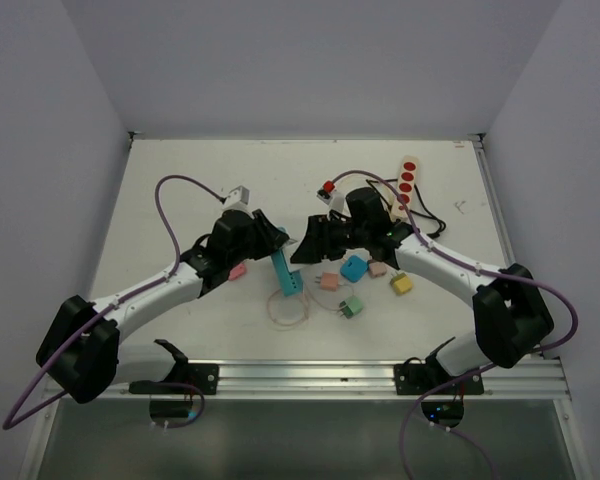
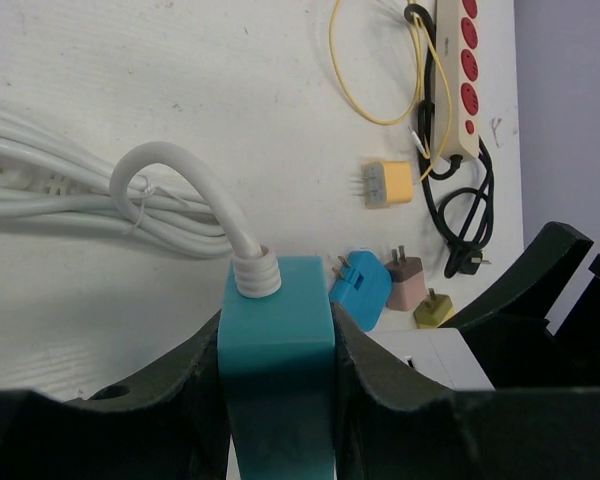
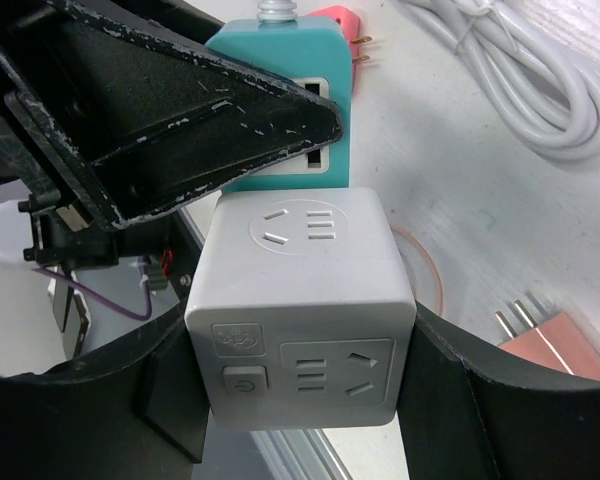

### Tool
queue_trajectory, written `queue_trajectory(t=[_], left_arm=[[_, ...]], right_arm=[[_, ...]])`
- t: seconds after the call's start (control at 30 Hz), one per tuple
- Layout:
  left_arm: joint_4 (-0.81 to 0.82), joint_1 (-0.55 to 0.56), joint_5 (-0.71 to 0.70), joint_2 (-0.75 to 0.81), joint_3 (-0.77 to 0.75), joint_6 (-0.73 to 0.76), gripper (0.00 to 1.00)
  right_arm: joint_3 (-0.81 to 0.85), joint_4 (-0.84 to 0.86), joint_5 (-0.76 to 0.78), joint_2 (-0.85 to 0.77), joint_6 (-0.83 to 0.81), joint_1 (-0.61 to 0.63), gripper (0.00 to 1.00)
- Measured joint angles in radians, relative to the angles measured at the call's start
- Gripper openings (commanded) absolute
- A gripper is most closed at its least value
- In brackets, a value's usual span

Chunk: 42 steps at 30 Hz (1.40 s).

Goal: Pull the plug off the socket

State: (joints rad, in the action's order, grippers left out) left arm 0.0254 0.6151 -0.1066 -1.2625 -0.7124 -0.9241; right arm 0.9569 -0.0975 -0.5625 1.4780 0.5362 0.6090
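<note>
Socket strip (image 2: 276,330), the teal one, is sitting clenched in your left gripper (image 2: 276,375) - your right gripper (image 3: 302,365) is grasping the white cube plug (image 3: 302,310), which is plugged into the strip's outlet face.

The teal socket strip is a long block with a ribbed white cord leaving its end. It sits pressed against the back face of the white cube plug (image 3: 300,310), which has a button and slotted outlets. The joined pair is around the table's middle. The left gripper (image 2: 275,330) clamps the strip and the right gripper (image 3: 300,385) clamps the cube.

A teal block (image 2: 276,340), white cord (image 2: 195,175), white cube (image 3: 300,310) (grey markings).
</note>
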Motion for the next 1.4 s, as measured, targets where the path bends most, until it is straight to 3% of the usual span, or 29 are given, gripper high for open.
queue_trajectory(t=[0.27,0.43,0.67,0.83,1.03,1.23,1.4], left_arm=[[0.032,-0.019,0.033,-0.004,0.0,0.0,0.0],[-0.022,-0.011,-0.009,-0.061,-0.071,0.0,0.0],[-0.111,0.001,-0.063,-0.1,-0.13,0.0,0.0],[-0.11,-0.004,-0.075,-0.096,-0.117,0.015,0.0],[-0.171,-0.151,-0.12,-0.067,0.011,0.083,0.0],[-0.161,-0.164,-0.099,-0.048,0.025,0.109,0.0],[-0.145,-0.167,-0.037,-0.034,0.001,0.109,0.0]], right_arm=[[0.042,-0.055,0.001,0.0,-0.042,-0.005,0.0],[0.145,-0.178,0.159,0.026,-0.077,0.051,0.0],[0.167,-0.209,0.232,0.04,-0.078,0.075,0.0],[0.087,-0.123,0.105,0.01,-0.053,-0.008,0.0],[0.024,-0.135,0.067,-0.045,-0.058,-0.204,0.0],[0.036,-0.176,0.054,-0.045,-0.083,-0.182,0.0],[0.037,-0.23,0.143,-0.057,-0.107,-0.189,0.0]])
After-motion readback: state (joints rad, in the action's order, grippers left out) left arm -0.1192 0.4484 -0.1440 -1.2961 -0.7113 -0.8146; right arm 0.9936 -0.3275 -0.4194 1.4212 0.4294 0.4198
